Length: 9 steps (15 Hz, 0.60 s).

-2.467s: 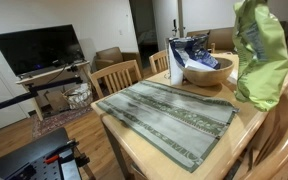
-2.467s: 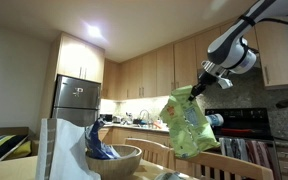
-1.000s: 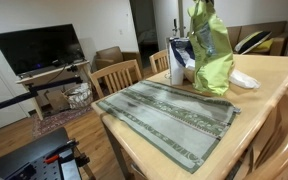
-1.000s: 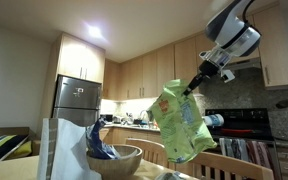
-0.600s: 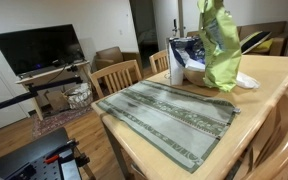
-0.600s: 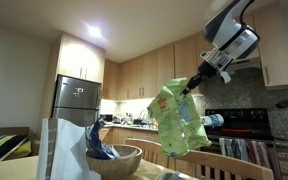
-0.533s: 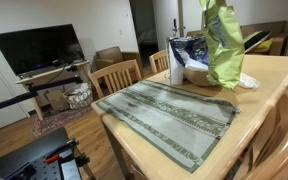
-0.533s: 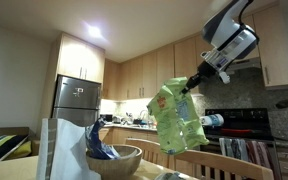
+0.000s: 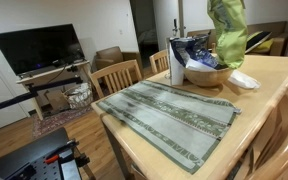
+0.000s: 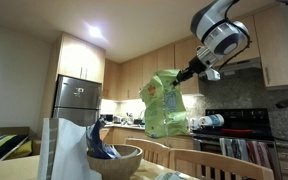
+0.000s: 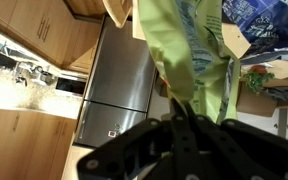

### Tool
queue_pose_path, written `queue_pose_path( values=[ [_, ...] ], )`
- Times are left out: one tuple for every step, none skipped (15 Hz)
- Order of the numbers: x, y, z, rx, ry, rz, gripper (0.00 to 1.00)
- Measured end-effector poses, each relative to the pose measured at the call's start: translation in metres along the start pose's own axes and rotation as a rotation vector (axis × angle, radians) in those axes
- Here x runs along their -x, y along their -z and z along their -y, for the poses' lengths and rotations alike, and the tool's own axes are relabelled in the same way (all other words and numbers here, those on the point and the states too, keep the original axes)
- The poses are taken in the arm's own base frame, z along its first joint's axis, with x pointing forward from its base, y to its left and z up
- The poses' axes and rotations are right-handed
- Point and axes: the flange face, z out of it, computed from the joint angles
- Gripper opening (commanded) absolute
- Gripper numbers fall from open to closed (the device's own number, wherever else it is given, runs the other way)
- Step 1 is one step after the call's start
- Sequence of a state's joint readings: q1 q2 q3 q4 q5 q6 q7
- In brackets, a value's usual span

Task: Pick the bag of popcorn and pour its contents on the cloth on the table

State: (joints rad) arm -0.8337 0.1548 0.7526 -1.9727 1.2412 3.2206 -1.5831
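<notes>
**Bag aloft, pour not yet begun**

The gripper (image 10: 187, 72) has its jaws pinched tight on the upper edge of the bag of popcorn (image 9: 228, 30), which hangs well clear of the table (image 9: 269, 100). In an exterior view it hangs at the far side, beside the wooden bowl (image 9: 209, 75) and next to the blue-and-white bag (image 9: 189, 50), not over the cloth (image 9: 169, 112). The wrist view shows crinkled green film running straight into the closed fingers, though I cannot tell which end of the bag is open.

The striped cloth lies flat nearer the camera, and I see nothing poured on it. To my eye this is the carrying step. Next, the bag needs bringing across until it hangs above the middle of the cloth, then tipping so the mouth points down. Tipped too soon, it would empty beside the bowl.
</notes>
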Motion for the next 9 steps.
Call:
queue_pose_path(
  values=[
    [-0.003,-0.001,0.0,-0.002,0.003,-0.009,0.0],
    [-0.004,-0.002,-0.002,-0.002,0.003,-0.014,0.0],
    [-0.002,-0.004,-0.004,-0.002,0.001,-0.014,0.0],
    [0.001,-0.005,-0.007,0.0,-0.003,-0.01,0.0],
    [0.006,-0.005,-0.01,0.003,-0.01,-0.005,0.01],
    [0.008,-0.006,-0.011,0.004,-0.013,-0.001,0.01],
    [0.009,-0.007,-0.011,0.003,-0.014,0.001,0.01],
    [0.01,-0.007,-0.011,0.002,-0.015,0.002,0.01],
    [0.011,-0.008,-0.011,0.001,-0.015,0.003,0.01]
  ],
)
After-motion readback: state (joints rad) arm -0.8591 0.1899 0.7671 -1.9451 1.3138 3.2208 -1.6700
